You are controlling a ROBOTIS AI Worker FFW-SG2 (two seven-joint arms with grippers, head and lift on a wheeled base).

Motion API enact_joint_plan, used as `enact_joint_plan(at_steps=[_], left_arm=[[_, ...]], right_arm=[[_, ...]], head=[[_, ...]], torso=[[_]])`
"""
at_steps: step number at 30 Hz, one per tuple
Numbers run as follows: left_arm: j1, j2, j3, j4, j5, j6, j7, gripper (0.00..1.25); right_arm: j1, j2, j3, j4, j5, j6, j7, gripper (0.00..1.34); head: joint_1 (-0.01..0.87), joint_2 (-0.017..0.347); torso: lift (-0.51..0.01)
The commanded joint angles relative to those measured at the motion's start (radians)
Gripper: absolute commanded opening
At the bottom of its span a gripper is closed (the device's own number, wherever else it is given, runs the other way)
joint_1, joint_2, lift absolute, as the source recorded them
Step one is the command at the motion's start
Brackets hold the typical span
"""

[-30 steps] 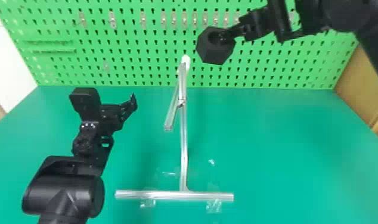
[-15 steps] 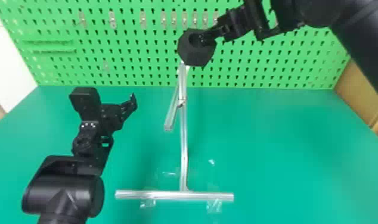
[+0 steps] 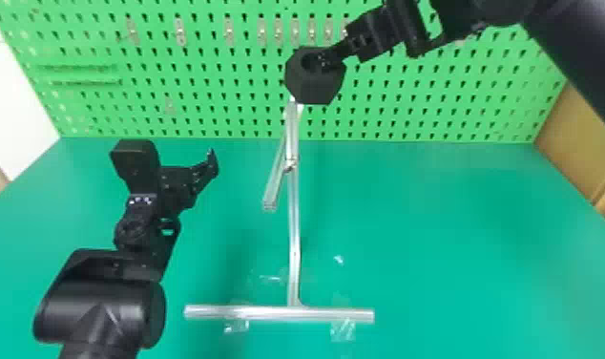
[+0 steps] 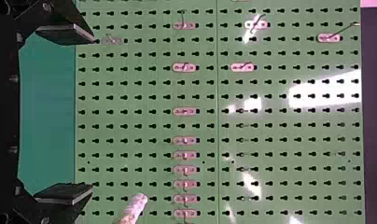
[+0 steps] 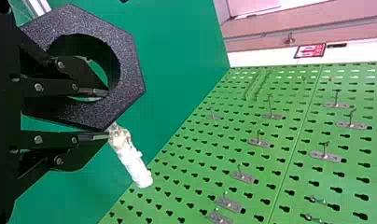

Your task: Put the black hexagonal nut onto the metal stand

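My right gripper [image 3: 326,59] is shut on the wall of the black hexagonal nut [image 3: 314,87], which hangs over the upper end of the metal stand [image 3: 293,219]. In the right wrist view, one finger of this gripper [image 5: 107,114] reaches into the hole of the nut [image 5: 131,70] and the other lies outside it. The stand's white-wrapped tip [image 5: 136,167] is beside the nut there, outside its hole. Left of the stand, my left gripper [image 3: 173,155] is parked, wide open. In the left wrist view, this gripper [image 4: 92,114] has nothing between its fingers, and the stand's tip [image 4: 136,205] shows.
A green pegboard [image 3: 211,105] with small metal hooks stands behind the green table [image 3: 459,238]. The stand's foot bar [image 3: 268,312] lies across the table, with clear tape around it. Brown cardboard [image 3: 580,143] is at the right edge.
The right arm has carried the nut leftward and a little down, from right of the stand's top to over it. My left arm has stayed still.
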Motion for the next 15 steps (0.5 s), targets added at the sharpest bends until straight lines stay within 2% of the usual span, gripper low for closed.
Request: enact_joint_plan(at_steps=[1, 4, 8, 15], left_arm=[[-0.001, 0.004, -0.003, 0.0, 0.0, 0.0, 0.0, 1.09], [-0.001, 0.007, -0.006, 0.0, 0.0, 0.002, 0.0, 1.09], [-0.005, 0.008, -0.01, 0.0, 0.0, 0.005, 0.0, 1.09], [-0.004, 0.01, -0.01, 0.0, 0.0, 0.005, 0.0, 1.09]], right_arm=[[-0.032, 0.007, 0.019, 0.043, -0.028, -0.007, 0.0, 0.23], [-0.052, 0.015, 0.028, 0.071, -0.049, -0.006, -0.001, 0.23], [-0.07, 0.024, 0.042, 0.118, -0.12, -0.009, 0.0, 0.23], [-0.083, 0.03, 0.07, 0.135, -0.143, -0.009, -0.001, 0.23]], head=[[0.693, 0.081], [0.693, 0.081], [0.693, 0.081], [0.693, 0.081]], torso=[[-0.001], [-0.001], [-0.001], [-0.001]])
